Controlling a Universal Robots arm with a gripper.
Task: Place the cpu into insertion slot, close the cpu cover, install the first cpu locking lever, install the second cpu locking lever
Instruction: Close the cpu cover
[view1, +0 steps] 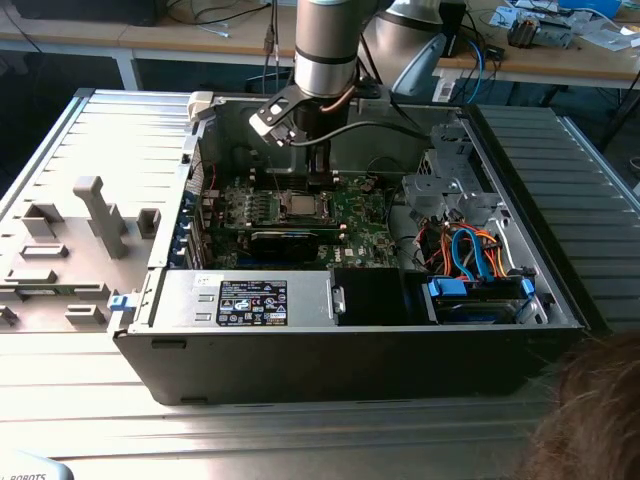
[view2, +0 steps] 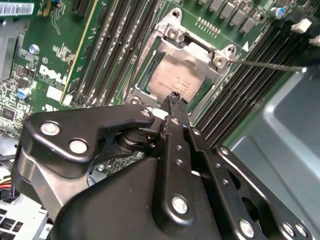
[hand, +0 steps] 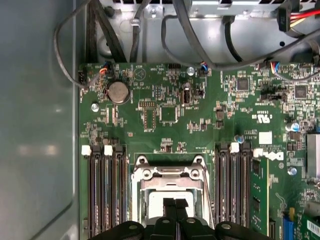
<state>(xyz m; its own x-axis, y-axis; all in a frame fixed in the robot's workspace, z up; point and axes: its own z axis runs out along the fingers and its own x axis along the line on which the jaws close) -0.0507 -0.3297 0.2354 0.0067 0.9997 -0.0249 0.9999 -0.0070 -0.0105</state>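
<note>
The gripper (view2: 175, 98) has its two fingers pressed together with nothing between them that I can make out. Its tip hangs right over the near edge of the cpu (view2: 170, 80); I can't tell whether it touches.

The cpu sits flat in the slot (view2: 137, 90), straight under the tip, and the cover (view2: 200, 67) looks to be lying down around it, its cut-out showing the grey top.

I'd reckon the chip is light and stiff, with a smooth lid and delicate contacts underneath. It should be taken only by its edges and never pressed off-centre.

Just past the tip and off to one side, a thin wire lever (view2: 270, 65) sticks out from the socket corner, apparently unlatched. It looks springy and slim, so I'd take it near its free end.

Memory slots (view2: 115, 45) run along both flanks of the fingers. The green board (hand: 165, 115) spreads beyond them, and the open case (view1: 350, 340) surrounds the lot.
</note>
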